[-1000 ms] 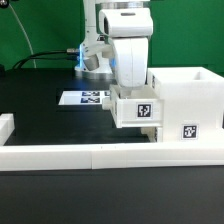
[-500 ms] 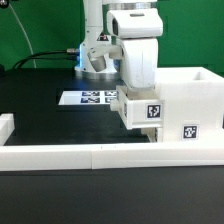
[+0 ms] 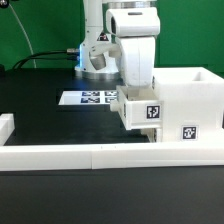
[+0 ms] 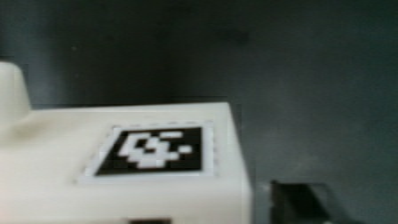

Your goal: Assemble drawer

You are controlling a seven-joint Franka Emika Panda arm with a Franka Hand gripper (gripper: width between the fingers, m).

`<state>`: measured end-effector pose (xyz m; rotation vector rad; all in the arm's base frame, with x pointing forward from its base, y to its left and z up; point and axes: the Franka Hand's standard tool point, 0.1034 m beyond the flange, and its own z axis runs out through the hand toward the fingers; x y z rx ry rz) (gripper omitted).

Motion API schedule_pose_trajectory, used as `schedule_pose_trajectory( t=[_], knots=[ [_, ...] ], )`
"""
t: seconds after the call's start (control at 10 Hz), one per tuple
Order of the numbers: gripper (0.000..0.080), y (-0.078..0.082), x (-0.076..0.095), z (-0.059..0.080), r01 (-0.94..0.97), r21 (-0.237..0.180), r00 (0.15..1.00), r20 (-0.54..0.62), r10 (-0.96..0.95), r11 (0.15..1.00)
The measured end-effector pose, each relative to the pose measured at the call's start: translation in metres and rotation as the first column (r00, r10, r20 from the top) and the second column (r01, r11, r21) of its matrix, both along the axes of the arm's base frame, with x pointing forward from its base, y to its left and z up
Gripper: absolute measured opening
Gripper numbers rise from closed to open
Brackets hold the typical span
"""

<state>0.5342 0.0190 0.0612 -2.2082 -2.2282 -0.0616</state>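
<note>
Exterior view: I see the arm's white wrist housing hanging straight down over a small tray (image 3: pixel 140 111), a shallow white piece with a black-and-white tag on the face turned to the camera. Tray looks slightly tilted and sits pushed up against the exterior view's left side of the tall casing (image 3: pixel 187 103), touching it or partly in it; I can't tell how deep. Casing is a white open-topped box on the black table (image 3: pixel 40 105), with its own small tag low on the front. Gripper (image 3: pixel 133 90) is right at the tray's top edge, but the housing and the tray hide the fingertips, so I cannot tell whether the jaws are spread or pinching the tray. Marker board (image 3: pixel 88 98) lies flat on the table behind, just to the exterior view's left of the tray, apart from it. Long low white rail (image 3: pixel 100 155) runs across the table, with a short raised end block at the exterior view's left. Green backdrop behind, and a blue glow at the arm base.

Wrist view: blurry. I see a white tray surface (image 4: pixel 125 150) with a square tag close up, dark table around it, and one dark finger tip (image 4: pixel 320 200) at the frame edge beside the white part. Contact not readable here either.
</note>
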Motion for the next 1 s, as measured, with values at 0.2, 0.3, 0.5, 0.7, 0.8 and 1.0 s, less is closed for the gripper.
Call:
schedule_pose_trajectory(
  t=[0.2,0.3,0.5,0.7,0.8,1.0],
  knots=[
    [0.0502,0.0,0.003,0.014,0.022,-0.006,1.0,0.016,-0.022,1.0],
    [0.0616,-0.002,0.004,0.021,0.022,-0.011,0.999,0.023,-0.022,1.0],
    [0.0643,-0.013,0.006,0.037,0.034,-0.025,0.999,0.029,-0.033,0.999],
    [0.0648,-0.031,0.01,0.049,0.022,-0.033,0.999,0.048,-0.021,0.999],
    [0.0649,-0.047,0.011,0.051,0.01,-0.031,0.999,0.051,-0.009,0.999],
    [0.0649,-0.045,0.01,0.049,0.028,-0.03,0.998,0.048,-0.027,0.999]
  ],
)
